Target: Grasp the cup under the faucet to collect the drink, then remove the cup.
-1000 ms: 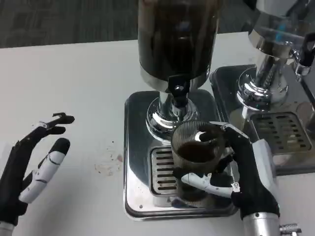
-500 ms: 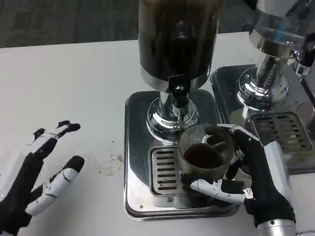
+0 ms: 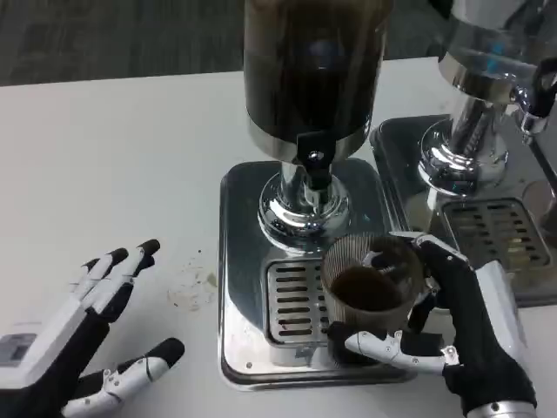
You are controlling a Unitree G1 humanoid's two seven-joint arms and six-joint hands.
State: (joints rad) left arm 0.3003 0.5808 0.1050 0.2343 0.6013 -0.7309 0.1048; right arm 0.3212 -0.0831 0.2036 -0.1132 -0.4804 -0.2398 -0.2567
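On tray's right edge (image 3: pixel 233 287), right hand (image 3: pixel 452 322) gripping cup (image 3: pixel 370 292), left hand (image 3: pixel 83 348) spread

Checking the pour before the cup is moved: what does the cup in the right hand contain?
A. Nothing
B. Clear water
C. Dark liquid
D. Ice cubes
C: the ribbed cup, gripped by the right hand on the drip tray, shows a dark brown drink inside it.
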